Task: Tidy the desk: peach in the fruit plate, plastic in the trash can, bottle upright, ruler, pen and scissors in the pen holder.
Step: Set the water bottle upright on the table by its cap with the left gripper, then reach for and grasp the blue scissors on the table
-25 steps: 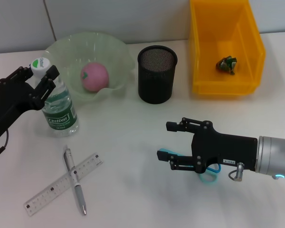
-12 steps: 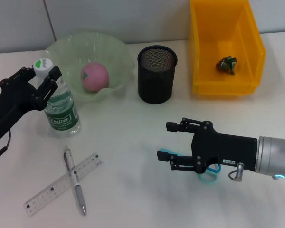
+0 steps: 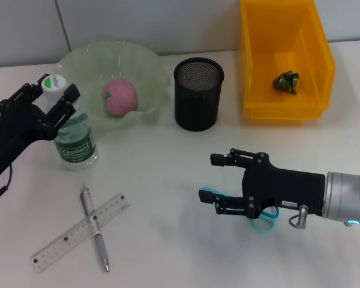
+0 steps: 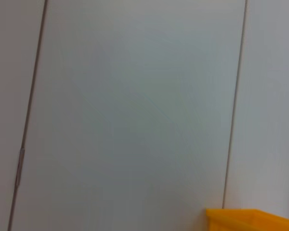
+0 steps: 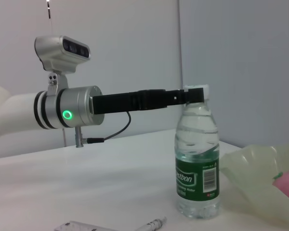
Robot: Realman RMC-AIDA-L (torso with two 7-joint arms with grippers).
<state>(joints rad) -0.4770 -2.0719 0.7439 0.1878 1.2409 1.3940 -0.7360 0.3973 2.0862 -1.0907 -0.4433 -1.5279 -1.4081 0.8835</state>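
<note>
On your white table [image 3: 168, 168] stand bottle [image 3: 74, 135], fruit plate [image 3: 145, 66], pen holder [image 3: 198, 96], yellow bin [image 3: 252, 66]; ruler [image 3: 54, 247], pen [image 3: 99, 240], scissors [image 3: 264, 225] lie flat.

A white tabletop [image 3: 168, 174] is spreading across the whole head view, running back to meet a pale grey panelled wall [image 3: 186, 24]. A thin dark seam [image 3: 61, 24] is slanting down that wall. In the left wrist view the same wall is filling almost the entire frame.
</note>
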